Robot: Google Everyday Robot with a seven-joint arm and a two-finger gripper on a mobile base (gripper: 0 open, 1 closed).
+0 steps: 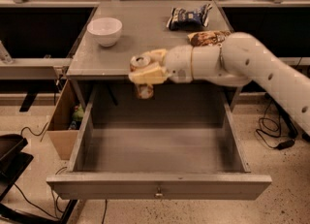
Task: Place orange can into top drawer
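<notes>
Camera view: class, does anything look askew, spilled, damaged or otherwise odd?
Nothing stands out. The gripper holds the orange can upright at the front edge of the table, over the open top drawer. The white bowl sits upright; nothing has spilled.

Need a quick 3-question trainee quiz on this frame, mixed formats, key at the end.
1. True or false: the top drawer is shut.
2. The gripper, at the front edge of the table, has its jaws closed on: A) a spoon B) the orange can C) a mug.
3. Fill in: in the camera view, the white bowl stands on the table's ___ side.
Key: 1 false, it is pulled open and empty. 2 B. 3 left.
</notes>
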